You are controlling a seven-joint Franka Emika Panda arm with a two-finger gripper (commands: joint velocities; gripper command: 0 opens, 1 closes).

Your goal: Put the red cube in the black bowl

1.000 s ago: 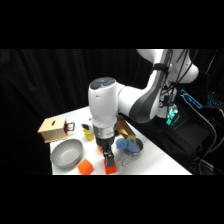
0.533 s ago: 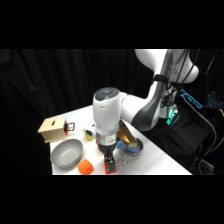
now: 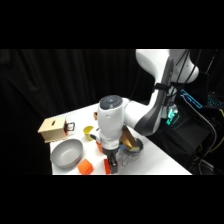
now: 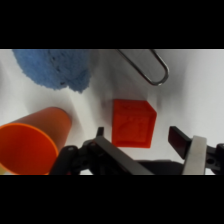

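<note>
The red cube (image 4: 132, 123) rests flat on the white table in the wrist view, just ahead of my gripper (image 4: 140, 136). The gripper is open, one finger (image 4: 100, 135) left of the cube and the other (image 4: 183, 144) to its right, neither touching it. From the side, the gripper (image 3: 111, 166) hangs low over the table's front edge, between the orange cup and the pan, and it covers part of the cube. The black bowl shows in neither view.
An orange cup (image 4: 31, 145) (image 3: 85, 167) lies close on the cube's left. A blue cloth (image 4: 57, 67) and a metal handle (image 4: 146, 66) lie beyond it. A grey bowl (image 3: 67, 153), wooden box (image 3: 52, 129), yellow cup (image 3: 89, 133) and pan (image 3: 132, 147) stand around the arm.
The gripper has come down lower over the spot beside the orange cup.
</note>
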